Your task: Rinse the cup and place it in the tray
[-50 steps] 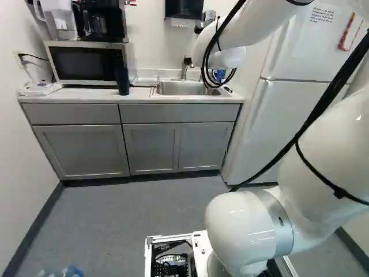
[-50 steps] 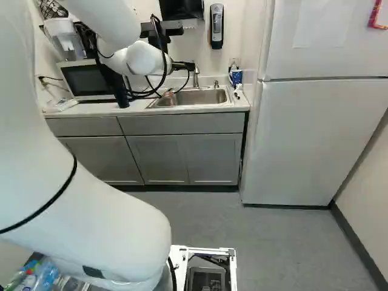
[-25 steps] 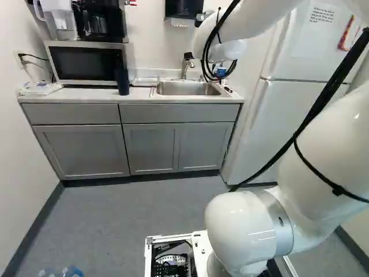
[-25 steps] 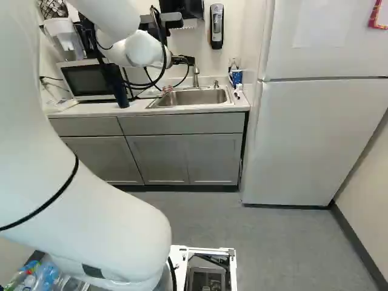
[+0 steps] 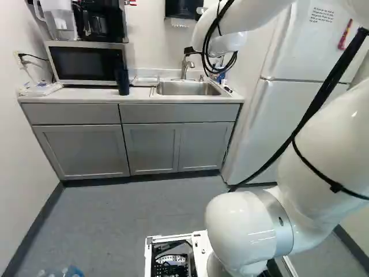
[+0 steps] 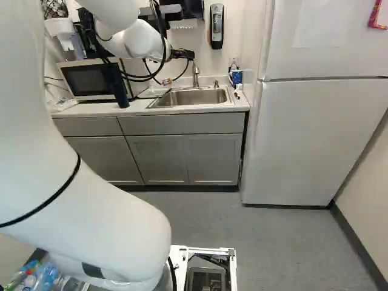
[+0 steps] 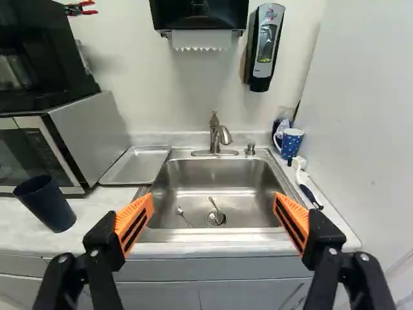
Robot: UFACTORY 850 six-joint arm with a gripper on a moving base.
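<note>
Currently, we hold our claw (image 7: 213, 210) spread and empty, facing the sink (image 7: 248, 184), probably to leave room for the dark cup (image 7: 46, 205) standing on the desk (image 7: 91, 212) near the tray (image 7: 137, 165).

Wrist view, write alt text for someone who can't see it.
An open gripper faces a steel sink holding two spoons. A metal tray lies between sink and microwave; nearby are a dark cup and a blue mug.
</note>
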